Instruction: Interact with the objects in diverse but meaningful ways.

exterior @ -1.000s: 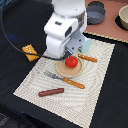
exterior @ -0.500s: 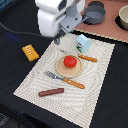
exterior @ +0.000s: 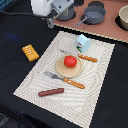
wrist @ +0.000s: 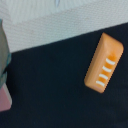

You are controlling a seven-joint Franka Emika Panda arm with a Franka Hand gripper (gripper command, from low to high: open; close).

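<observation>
We are hovering the gripper [exterior: 50,22] above the dark table [exterior: 20,55], off the far edge of the woven mat [exterior: 100,70]; its fingers are wide open. The ridged yellow-orange block [exterior: 30,52] is left where it lies as we withdraw. In the exterior view it is lying on the table just off the mat's edge, at about seven o'clock from the gripper and apart from it. In the wrist view the block [wrist: 103,62] is showing its long axis running roughly from one o'clock to seven o'clock, so we are judging the fingers would have to close across its short width.
</observation>
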